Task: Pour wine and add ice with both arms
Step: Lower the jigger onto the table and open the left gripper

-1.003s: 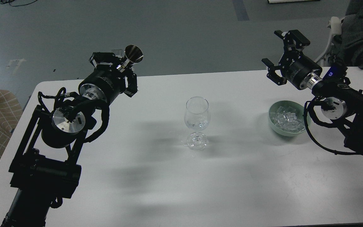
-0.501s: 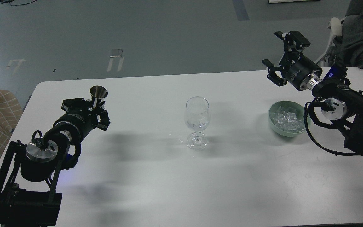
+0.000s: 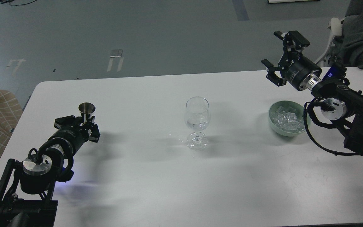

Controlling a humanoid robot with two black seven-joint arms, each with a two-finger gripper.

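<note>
Wine glass at table centre is fragile, slick, best held at the stem; left gripper, well left of it, clamps a steel jigger; right gripper gapes above the green bowl of slippery ice, right of it.

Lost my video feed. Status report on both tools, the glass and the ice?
Left tool shut on metal jigger, low over table. Right tool open, empty, above ice in green bowl. Wine glass upright, centre. Nothing in the way.
</note>
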